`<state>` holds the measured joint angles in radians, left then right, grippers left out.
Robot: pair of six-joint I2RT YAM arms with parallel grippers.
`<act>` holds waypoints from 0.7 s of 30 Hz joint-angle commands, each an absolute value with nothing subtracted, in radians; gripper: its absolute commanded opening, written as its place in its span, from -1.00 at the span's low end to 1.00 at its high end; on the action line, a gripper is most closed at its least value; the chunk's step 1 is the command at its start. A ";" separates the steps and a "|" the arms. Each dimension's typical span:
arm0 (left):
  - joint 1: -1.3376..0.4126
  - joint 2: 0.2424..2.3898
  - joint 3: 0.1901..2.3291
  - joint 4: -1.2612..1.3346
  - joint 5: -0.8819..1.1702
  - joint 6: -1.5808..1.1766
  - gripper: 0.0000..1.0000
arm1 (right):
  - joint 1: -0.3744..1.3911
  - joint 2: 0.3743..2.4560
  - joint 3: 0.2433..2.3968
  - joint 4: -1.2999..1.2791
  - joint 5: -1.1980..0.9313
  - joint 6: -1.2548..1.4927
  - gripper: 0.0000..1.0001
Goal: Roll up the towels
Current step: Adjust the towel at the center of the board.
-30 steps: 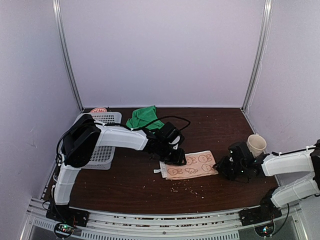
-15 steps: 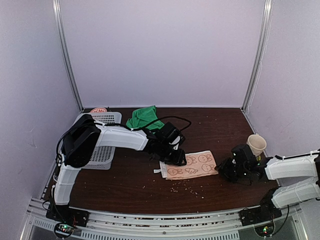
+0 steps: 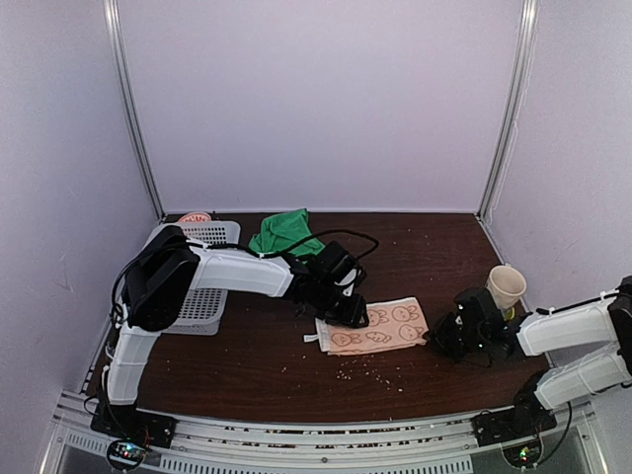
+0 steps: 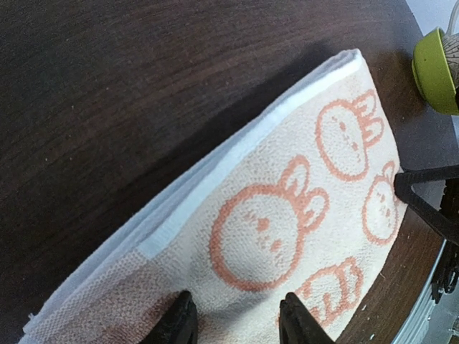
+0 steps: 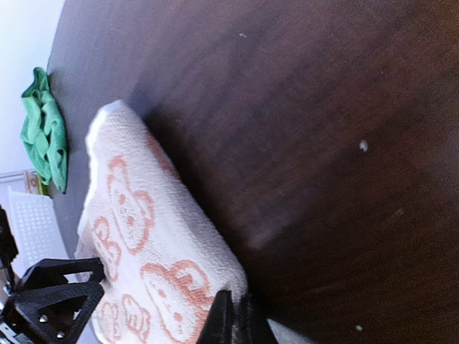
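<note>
The pinkish-beige towel (image 3: 380, 326) with orange cartoon figures lies flat and folded at the table's middle. My left gripper (image 3: 354, 316) stands on its left end, fingers apart, both tips pressing down on the cloth (image 4: 287, 215) in the left wrist view (image 4: 237, 315). My right gripper (image 3: 435, 338) is at the towel's right edge. In the right wrist view its fingers (image 5: 235, 315) are pinched together on the near corner of the towel (image 5: 143, 236), whose edge bulges up slightly. The green towel (image 3: 284, 232) lies crumpled at the back and shows far off as the green towel (image 5: 44, 132).
A white plastic basket (image 3: 202, 286) sits at the left under the left arm. A beige cup (image 3: 507, 286) stands at the right, just behind the right arm. Crumbs (image 3: 370, 370) are scattered in front of the printed towel.
The right gripper drew back to the right, then returned to the printed towel's right edge and closed its fingers on it. The left arm and both towels stayed put.
</note>
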<state>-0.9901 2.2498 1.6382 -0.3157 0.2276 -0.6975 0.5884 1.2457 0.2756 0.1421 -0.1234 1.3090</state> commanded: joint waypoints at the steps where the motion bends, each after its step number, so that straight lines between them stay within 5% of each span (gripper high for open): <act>1: -0.999 2.276 1.655 -0.330 0.248 -0.685 -0.18 | 0.593 1.235 0.246 -0.108 -0.103 1.268 -1.00; 9: -0.997 2.286 1.657 -0.328 0.250 -0.688 -0.18 | 0.648 1.153 0.482 -0.483 0.154 1.002 -1.00; 21: -0.994 2.299 1.668 -0.319 0.273 -0.699 -0.18 | 0.896 1.387 0.732 -0.748 0.601 0.847 -1.00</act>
<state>-1.0004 2.2639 1.6562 -0.3141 0.2657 -0.6979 0.8276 1.3163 0.6823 -0.5980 0.3645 0.8997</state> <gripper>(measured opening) 0.411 0.030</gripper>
